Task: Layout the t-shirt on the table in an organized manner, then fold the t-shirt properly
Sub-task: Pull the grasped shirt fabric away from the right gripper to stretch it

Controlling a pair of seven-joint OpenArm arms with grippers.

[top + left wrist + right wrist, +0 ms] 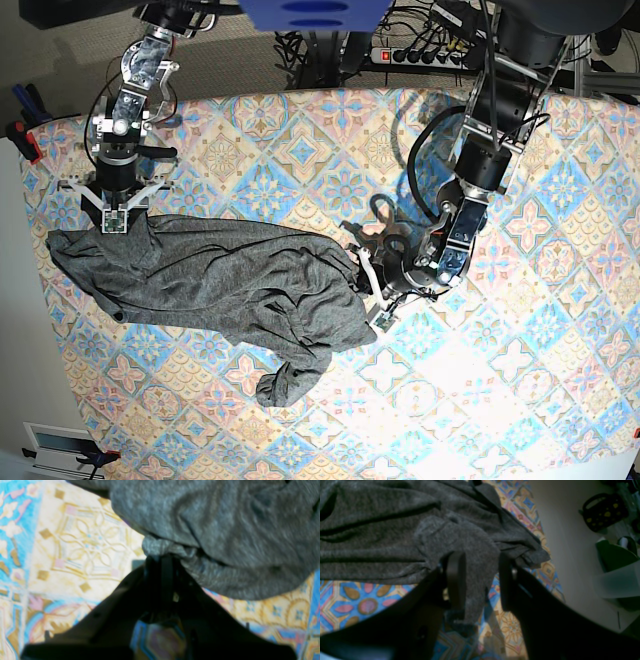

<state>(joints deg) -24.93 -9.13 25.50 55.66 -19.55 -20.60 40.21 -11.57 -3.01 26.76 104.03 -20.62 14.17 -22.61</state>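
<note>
The dark grey t-shirt [220, 275] lies spread but rumpled across the table [520, 330], filling the base view's nine o'clock half, one sleeve trailing toward six o'clock. The left gripper [160, 555] has its jaws pressed together, pinching a bunched fold of the shirt's edge near the base view's centre. The right gripper [480, 580], at ten o'clock in the base view, has its jaws parted and empty above the fabric; neither finger [456, 577] touches the cloth.
</note>
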